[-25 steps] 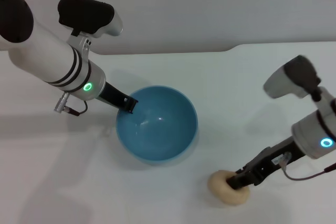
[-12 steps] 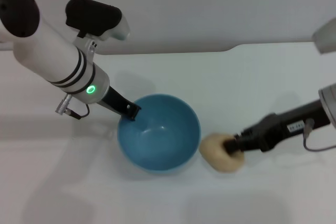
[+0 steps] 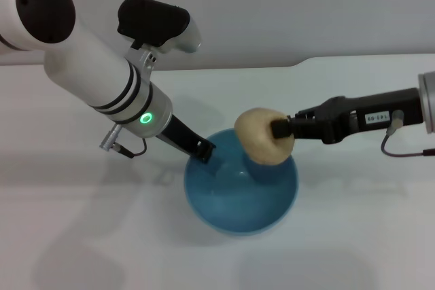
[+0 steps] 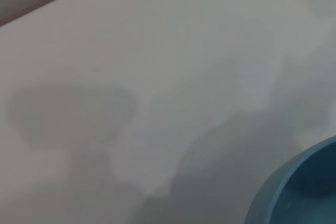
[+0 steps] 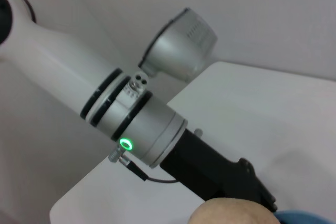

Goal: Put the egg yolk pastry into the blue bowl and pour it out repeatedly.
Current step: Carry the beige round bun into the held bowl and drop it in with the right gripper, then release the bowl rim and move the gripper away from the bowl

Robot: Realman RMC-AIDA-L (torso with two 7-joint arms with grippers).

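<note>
Pale tan, dimpled round egg yolk pastry (image 3: 262, 144) clamped in right hand (image 3: 280, 129), over glossy light-blue bowl (image 3: 241, 202) at its 1 o'clock rim. Left hand (image 3: 204, 151) clamped on the 10 o'clock rim, white worktop (image 3: 353, 236) beneath.

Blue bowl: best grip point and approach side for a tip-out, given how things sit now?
Take the blue bowl by its thin rim, from the robot's left, one finger inside and one outside the wall. That is where the left gripper sits. The smooth round wall offers no other hold, and the right side is occupied: the right gripper holds the egg yolk pastry above that edge.
</note>
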